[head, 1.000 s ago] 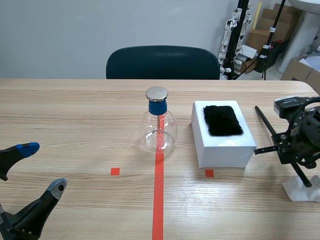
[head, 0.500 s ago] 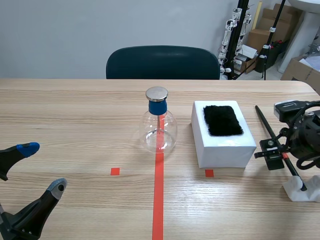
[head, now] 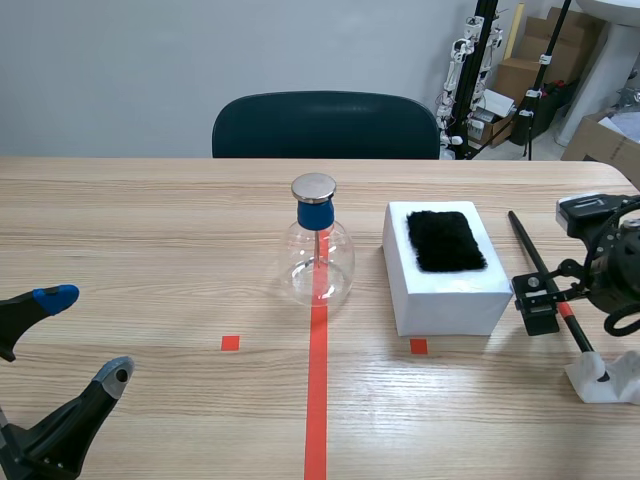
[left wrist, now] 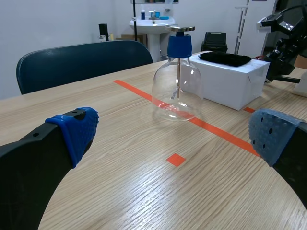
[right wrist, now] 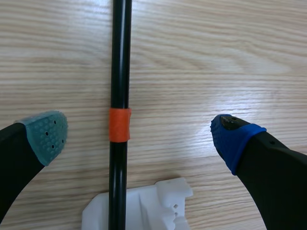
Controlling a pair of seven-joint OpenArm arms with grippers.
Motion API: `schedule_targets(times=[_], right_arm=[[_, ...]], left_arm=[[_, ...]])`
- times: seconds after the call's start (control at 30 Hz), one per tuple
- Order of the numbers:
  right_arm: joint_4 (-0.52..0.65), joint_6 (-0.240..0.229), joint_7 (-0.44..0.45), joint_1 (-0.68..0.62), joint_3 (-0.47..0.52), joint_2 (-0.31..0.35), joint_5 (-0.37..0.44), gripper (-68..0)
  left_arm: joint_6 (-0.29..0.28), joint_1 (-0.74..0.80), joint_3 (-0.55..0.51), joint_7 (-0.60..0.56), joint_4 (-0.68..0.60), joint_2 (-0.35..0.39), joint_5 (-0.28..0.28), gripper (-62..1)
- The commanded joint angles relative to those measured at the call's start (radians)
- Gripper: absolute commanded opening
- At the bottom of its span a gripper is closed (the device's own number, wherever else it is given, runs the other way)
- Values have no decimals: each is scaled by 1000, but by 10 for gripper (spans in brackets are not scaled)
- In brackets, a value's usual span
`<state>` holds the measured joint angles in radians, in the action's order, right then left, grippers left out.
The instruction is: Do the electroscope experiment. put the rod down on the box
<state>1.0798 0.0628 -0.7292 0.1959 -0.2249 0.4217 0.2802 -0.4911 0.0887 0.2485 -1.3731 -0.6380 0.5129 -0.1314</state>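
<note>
Right hand (right wrist: 139, 136), just opened, is held open astride the black rod (right wrist: 120, 72), which is propped on its white stand (right wrist: 144, 211) beside the box (head: 445, 295), so it is yet to be grasped and carried over.

The left arm (head: 40, 440) lies low, well to the left of the white box (head: 448, 296) and nearer the robot than it. Its left gripper (head: 85, 335) stands wide open, its fingers aimed roughly toward the box. The right arm (head: 615, 260) comes in just right of the box, and its right gripper (right wrist: 141, 136) points downward with both fingers spread apart.
</note>
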Motion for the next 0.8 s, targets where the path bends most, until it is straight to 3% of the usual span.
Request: schedule_targets(times=[0.0,0.77], right_arm=[[23,0,3,14,1,19,0,-62],[23,0,-8,14,1,19,-8,-62]], left_arm=[[-2,-3,-3,-16,-9,6,7,14],[-2,-3,-3,-16,-9,6,7,14]])
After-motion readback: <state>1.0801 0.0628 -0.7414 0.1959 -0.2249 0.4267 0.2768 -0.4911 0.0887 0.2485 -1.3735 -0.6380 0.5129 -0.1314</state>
